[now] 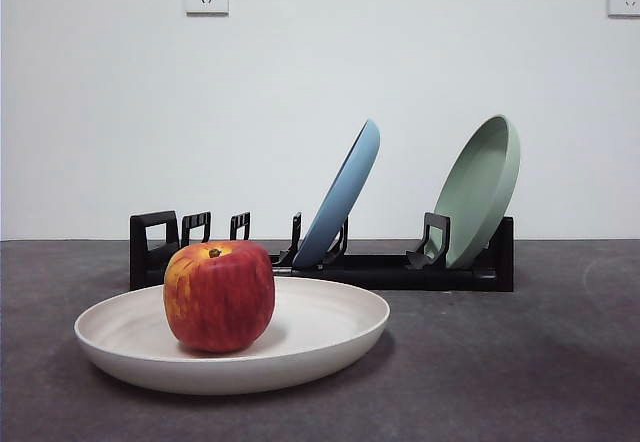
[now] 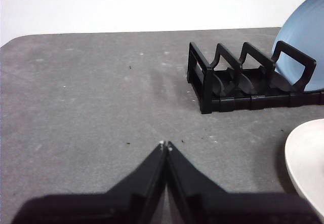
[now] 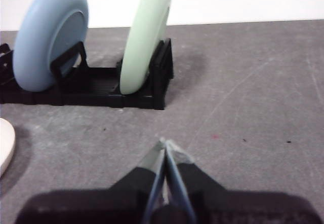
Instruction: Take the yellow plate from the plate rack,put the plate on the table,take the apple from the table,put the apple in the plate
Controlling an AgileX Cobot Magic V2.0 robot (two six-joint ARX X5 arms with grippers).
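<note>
- Apple [image 1: 219, 296] sits upright in yellow plate [image 1: 320, 337] on counter [image 1: 500, 362], before plate rack [image 1: 400, 268].
- Left gripper [image 2: 165, 145]: fingers pressed together, empty; plate rim beside them.
- Right gripper [image 3: 165, 143]: fingers closed, empty; rack beyond.

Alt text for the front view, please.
A red apple sits in the yellow plate on the dark grey table. Behind them, the black plate rack holds a tilted light blue plate and sage green plate.
</note>
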